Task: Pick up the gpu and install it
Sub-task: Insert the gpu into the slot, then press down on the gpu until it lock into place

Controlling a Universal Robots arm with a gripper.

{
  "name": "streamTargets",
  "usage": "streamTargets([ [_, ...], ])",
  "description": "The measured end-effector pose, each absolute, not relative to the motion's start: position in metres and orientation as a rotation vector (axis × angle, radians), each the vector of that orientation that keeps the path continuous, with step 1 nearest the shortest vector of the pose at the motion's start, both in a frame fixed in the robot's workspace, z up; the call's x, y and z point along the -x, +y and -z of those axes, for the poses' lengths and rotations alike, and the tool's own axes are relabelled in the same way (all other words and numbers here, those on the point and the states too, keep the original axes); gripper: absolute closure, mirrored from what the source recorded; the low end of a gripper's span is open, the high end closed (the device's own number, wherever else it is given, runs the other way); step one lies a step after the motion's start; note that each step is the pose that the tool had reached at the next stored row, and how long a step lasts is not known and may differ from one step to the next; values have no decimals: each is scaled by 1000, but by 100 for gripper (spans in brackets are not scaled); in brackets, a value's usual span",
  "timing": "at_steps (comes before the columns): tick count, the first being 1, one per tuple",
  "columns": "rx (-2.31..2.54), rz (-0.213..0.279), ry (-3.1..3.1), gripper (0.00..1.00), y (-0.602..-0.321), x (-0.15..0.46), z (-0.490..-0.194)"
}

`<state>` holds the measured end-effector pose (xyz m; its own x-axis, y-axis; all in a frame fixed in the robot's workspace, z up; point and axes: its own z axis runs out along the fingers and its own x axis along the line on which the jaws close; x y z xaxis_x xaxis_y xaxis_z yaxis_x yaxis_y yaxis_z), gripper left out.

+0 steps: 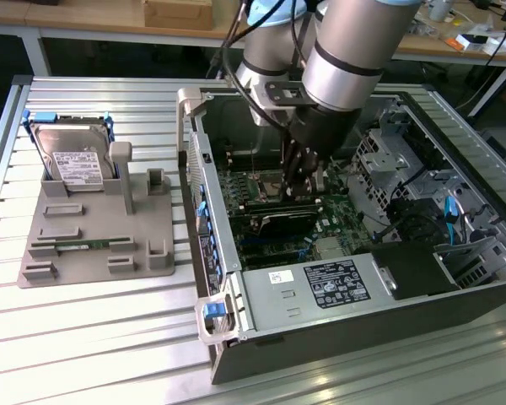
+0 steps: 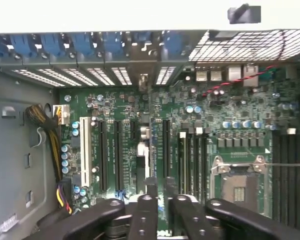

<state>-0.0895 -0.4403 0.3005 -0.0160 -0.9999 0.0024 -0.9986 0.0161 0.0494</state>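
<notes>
The gpu (image 1: pixel 280 213), a dark flat card, stands on edge inside the open computer case (image 1: pixel 204 211), on the green motherboard (image 1: pixel 333 224). My gripper (image 1: pixel 301 181) comes down from above and is closing, empty, above the card's upper edge. The wrist view looks straight down the gpu (image 2: pixel 143 147), so it appears as a thin strip between the black expansion slots (image 2: pixel 117 155). Its silvery bracket end (image 2: pixel 143 81) is at the case's rear slot openings. The black fingers (image 2: pixel 146 212) are clear of it. I cannot tell whether the card is seated in a slot.
A silver hard drive (image 1: pixel 72 156) stands in a grey fixture (image 1: pixel 101 228) at the exterior view's left, with a green memory stick (image 1: pixel 78 245) lying in it. In the case are the power supply (image 1: pixel 320 283), the CPU socket (image 2: pixel 240 182), cables (image 2: pixel 52 140) and drive cages (image 1: pixel 396 160).
</notes>
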Motion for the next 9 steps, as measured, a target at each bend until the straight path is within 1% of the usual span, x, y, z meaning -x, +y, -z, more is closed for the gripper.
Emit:
streamTargets([
  [1, -2177, 50, -2212, 89, -437, 89, -308],
  [4, -2177, 49, -2212, 89, -437, 89, -313],
  [6, -2177, 49, -2212, 89, -437, 89, -327],
  [9, -2177, 49, -2212, 89, -437, 89, -329],
])
